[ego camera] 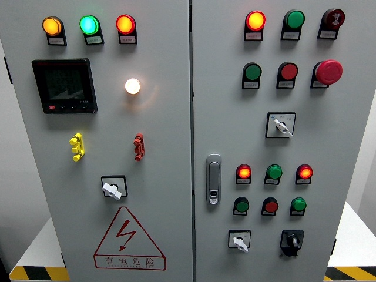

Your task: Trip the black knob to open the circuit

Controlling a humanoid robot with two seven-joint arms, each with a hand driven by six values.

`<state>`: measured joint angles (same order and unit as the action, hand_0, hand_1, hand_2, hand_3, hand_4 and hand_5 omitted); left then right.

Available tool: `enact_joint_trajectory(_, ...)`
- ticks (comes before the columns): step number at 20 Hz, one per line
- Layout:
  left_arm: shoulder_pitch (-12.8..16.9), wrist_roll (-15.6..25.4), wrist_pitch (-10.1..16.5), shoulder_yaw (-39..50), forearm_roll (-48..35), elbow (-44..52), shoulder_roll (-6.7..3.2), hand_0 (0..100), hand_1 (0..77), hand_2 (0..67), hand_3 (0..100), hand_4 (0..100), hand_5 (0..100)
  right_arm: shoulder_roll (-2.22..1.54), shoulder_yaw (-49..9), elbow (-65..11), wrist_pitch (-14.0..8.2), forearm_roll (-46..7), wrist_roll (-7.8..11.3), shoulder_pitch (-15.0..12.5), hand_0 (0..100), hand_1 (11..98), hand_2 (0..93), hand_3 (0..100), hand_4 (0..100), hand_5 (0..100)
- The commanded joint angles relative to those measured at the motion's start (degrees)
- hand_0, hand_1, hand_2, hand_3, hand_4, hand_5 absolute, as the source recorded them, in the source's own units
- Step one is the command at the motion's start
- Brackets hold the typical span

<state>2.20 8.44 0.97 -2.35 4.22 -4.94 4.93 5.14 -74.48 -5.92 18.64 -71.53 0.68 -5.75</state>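
Grey cabinet door (346, 135) carries the black knob (291, 241) low right, no hand visible

Black knob (291, 241) on grey cabinet (164, 194), red-outlined warning triangle (128, 239).

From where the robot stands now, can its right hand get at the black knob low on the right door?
Probably yes. The black knob sits uncovered at the lower right of the right door, with nothing in front of it. Neither hand is in view, so the actual reach cannot be confirmed.
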Motion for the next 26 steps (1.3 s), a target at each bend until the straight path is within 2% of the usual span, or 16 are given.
enact_joint_trajectory(1,0.00,0.00,0.00,-0.02,-0.01,0.02,0.00,0,3.6,12.7,21,7,2,1.19,-6.20,-2.42,0.08,-8.16,0.02,0.04,69,33.7,7.1,11,7,7)
enact_joint_trajectory(2,0.00,0.00,0.00,-0.02,-0.01,0.02,0.00,0,3.7,12.7,21,7,2,1.45,-7.77,-4.25,0.08,-9.14,0.29,0.04,69,33.7,7.0,11,7,7)
enact_joint_trajectory(5,0.00,0.00,0.00,-0.02,-0.01,0.02,0.00,0,3.8,12.7,21,7,2,1.72,-14.10,-11.72,0.25,-9.68,0.38,-0.14,69,33.7,6.8,12,7,7)
enact_joint_trajectory(8,0.00,0.00,0.00,-0.02,-0.01,-0.06,0.00,0,3.7,12.7,21,7,2,1.63,-16.57,-19.28,0.08,-9.68,0.81,-0.40,68,34.7,5.8,13,7,9)
enact_joint_trajectory(9,0.00,0.00,0.00,-0.02,-0.01,-0.07,0.00,0,3.7,12.7,21,7,2,1.72,-18.14,-23.22,0.16,-9.33,1.42,-0.58,68,34.8,5.6,14,7,9)
enact_joint_trajectory(12,0.00,0.00,0.00,-0.02,-0.01,-0.07,0.00,0,3.7,12.7,21,7,2,1.63,-19.04,-33.33,0.08,-9.07,3.54,-1.45,68,35.5,4.5,17,8,13)
enact_joint_trajectory(13,0.00,0.00,0.00,-0.02,-0.01,0.02,0.00,0,3.7,12.7,21,7,2,1.63,-19.13,-36.67,0.16,-8.80,4.06,-1.98,67,35.7,4.3,17,9,17)
enact_joint_trajectory(16,0.00,0.00,0.00,0.07,-0.01,0.02,0.00,0,3.5,12.7,21,7,2,1.72,-18.69,-44.85,0.08,-8.02,7.40,-2.77,67,37.0,3.2,19,13,24)
enact_joint_trajectory(19,0.00,0.00,0.00,-0.02,-0.01,0.02,0.00,0,3.3,12.7,21,7,2,1.72,-17.99,-51.72,-0.97,-7.39,7.49,-2.78,68,39.6,2.9,24,22,33)
enact_joint_trajectory(20,0.00,0.00,0.00,0.07,-0.01,0.02,0.00,0,3.4,12.7,21,7,2,1.54,-17.38,-54.69,-2.37,-7.31,7.50,-2.78,69,39.5,2.9,25,23,36)
enact_joint_trajectory(22,0.00,0.00,0.00,-0.02,-0.01,-0.07,0.00,0,3.4,12.7,21,7,2,0.67,-14.83,-57.35,-4.57,-7.39,7.50,-2.25,72,39.6,3.5,27,25,39)
enact_joint_trajectory(24,0.00,0.00,0.00,0.07,-0.01,0.02,0.00,0,3.6,12.7,21,7,2,-0.82,-12.63,-62.08,-9.22,-7.39,7.49,-0.59,73,39.8,3.8,28,25,41)
enact_joint_trajectory(25,0.00,0.00,0.00,-0.02,-0.01,-0.06,0.00,0,3.4,12.7,21,7,2,-1.18,-11.67,-64.02,-11.07,-7.66,7.23,-0.06,74,39.9,4.2,28,25,43)
enact_joint_trajectory(26,0.00,0.00,0.00,-0.02,-0.01,-0.07,0.00,0,3.5,12.7,21,7,2,-1.01,-11.57,-65.87,-11.69,-7.75,7.06,0.04,75,40.0,4.5,29,26,44)
